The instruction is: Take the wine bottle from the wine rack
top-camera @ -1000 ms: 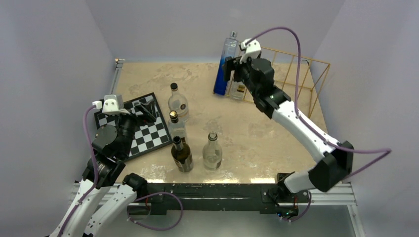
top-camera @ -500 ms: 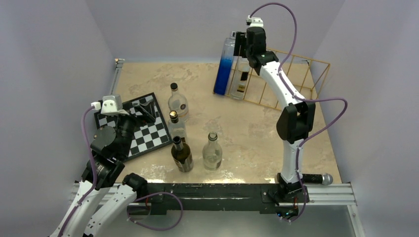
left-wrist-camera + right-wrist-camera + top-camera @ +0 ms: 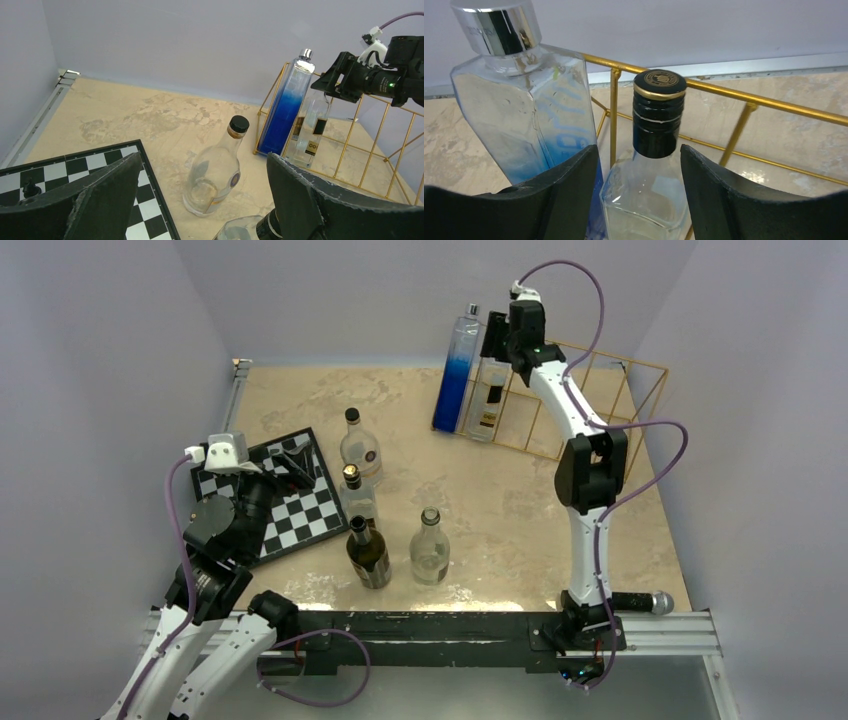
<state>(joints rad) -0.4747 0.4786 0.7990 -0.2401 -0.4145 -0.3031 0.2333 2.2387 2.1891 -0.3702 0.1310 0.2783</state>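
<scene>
The gold wire wine rack (image 3: 600,405) stands at the back right. At its left end stand a tall blue-and-clear bottle (image 3: 455,375) and a clear square bottle with a black cap (image 3: 486,405). My right gripper (image 3: 498,338) hangs just above the clear bottle. In the right wrist view the gripper (image 3: 639,167) is open, its jaws on either side of the clear bottle's shoulder (image 3: 649,200), below the cap, not touching it. The blue bottle (image 3: 524,100) is just to the left, with a rack rod (image 3: 774,102) behind. My left gripper (image 3: 295,462) is open and empty over the checkerboard.
A black-and-white checkerboard (image 3: 290,520) lies at the left. Several bottles stand mid-table: a round clear one (image 3: 360,448), one in front of it (image 3: 358,498), a dark one (image 3: 368,555) and a clear one (image 3: 430,550). Grey walls close in on three sides.
My right arm has stretched down and back, carrying the gripper from in front of the two racked bottles to above the clear bottle's cap. The left arm has not moved.
</scene>
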